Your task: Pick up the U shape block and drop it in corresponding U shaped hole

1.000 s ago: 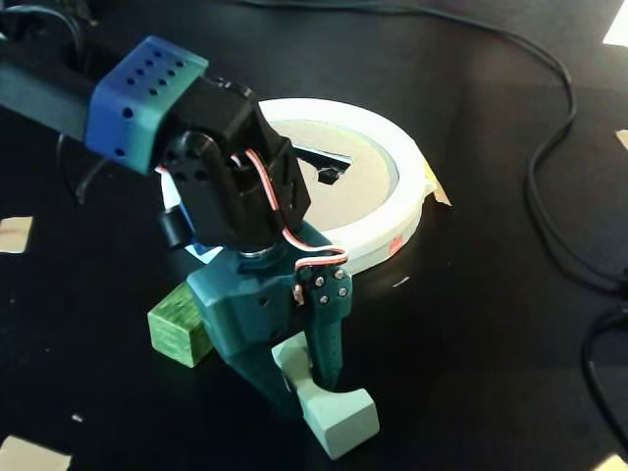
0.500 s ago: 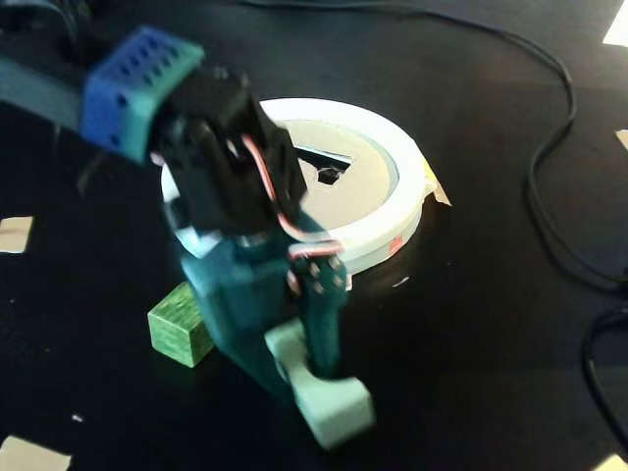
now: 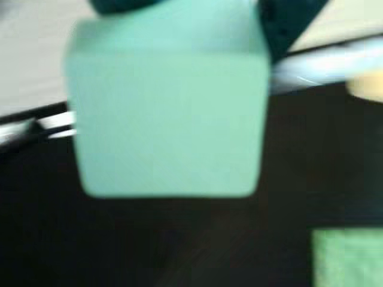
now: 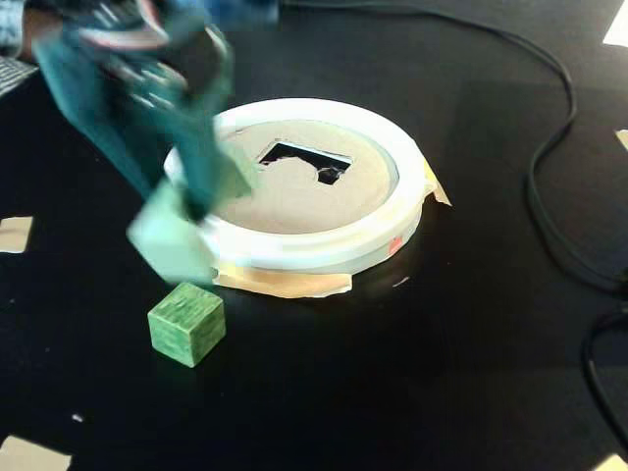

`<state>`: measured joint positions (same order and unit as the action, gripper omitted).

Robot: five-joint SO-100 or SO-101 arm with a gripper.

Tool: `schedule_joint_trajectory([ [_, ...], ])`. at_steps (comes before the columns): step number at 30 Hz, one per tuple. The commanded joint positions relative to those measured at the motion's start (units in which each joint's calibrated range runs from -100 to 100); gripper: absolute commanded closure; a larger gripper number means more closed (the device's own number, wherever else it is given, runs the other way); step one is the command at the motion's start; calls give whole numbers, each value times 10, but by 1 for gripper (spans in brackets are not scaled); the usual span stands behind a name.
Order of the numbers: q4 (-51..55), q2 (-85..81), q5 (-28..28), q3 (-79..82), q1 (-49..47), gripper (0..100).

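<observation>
Your end effector (image 4: 186, 221) is pinching a pale green block (image 4: 172, 240), and the fixed view shows that block off the bench (image 4: 392, 392), hanging just past the near-left rim of the white ring (image 4: 324, 250). Arm and block are both smeared by blur, so you cannot read the block's U shape here. In the wrist view the block (image 3: 167, 113) fills most of the picture as a flat pale green face with rounded corners, dark teal finger parts showing above it at the top edge; its outline is soft and out of focus.

The ring sits on the black bench with tan tape (image 4: 285, 283) poking out beneath its near edge and at its right side. Inside it lies a tan disc (image 4: 285, 201) with a dark, stepped hole (image 4: 304, 162) cut toward the far side. The block is well apart from that hole, to its near left.

A darker green cube (image 4: 186, 322) rests on the bench just below the held block, apart from it. A black cable (image 4: 549, 157) curves along the right.
</observation>
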<state>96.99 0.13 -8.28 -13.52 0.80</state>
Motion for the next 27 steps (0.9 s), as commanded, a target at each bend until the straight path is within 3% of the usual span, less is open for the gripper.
schedule_joint_trajectory([
  [1,30,-81,-174,-46,-113,93],
  [5,30,-82,-233,-45,-162,91],
  [12,30,-92,-259,-46,-245,91],
  [20,12,-72,-469,-46,-395,92],
  [27,-131,31,-558,-43,-446,92],
])
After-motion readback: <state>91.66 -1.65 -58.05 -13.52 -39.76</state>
